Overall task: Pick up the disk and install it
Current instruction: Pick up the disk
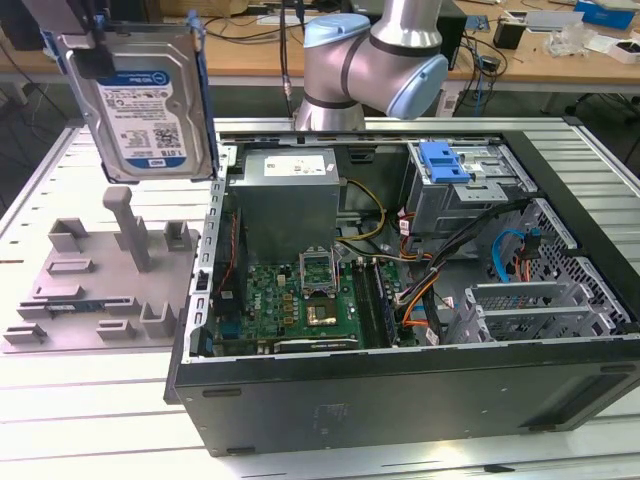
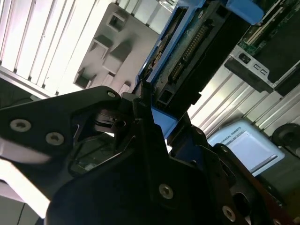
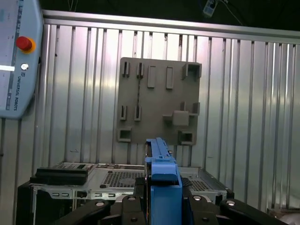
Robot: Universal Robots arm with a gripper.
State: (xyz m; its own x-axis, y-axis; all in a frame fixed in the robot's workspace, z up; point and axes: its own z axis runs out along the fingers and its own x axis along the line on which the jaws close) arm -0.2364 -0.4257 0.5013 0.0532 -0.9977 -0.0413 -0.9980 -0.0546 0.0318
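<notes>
Disk (image 1: 150,100) hangs upright in the air at the exterior view's upper left, label toward the camera, clear of the grey fixture (image 1: 100,280) lying on the table (image 1: 60,420) beneath it. The gripper (image 3: 161,206) is closed on its blue bracket (image 3: 161,173), black fingers (image 3: 129,206) pressed against both sides. To the right stands the open computer case (image 1: 400,400), with the blue latch (image 1: 445,160) near its far right corner.

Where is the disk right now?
At the exterior view's upper left, the disk hangs in the gripper, above the grey fixture and beside the open computer case.
</notes>
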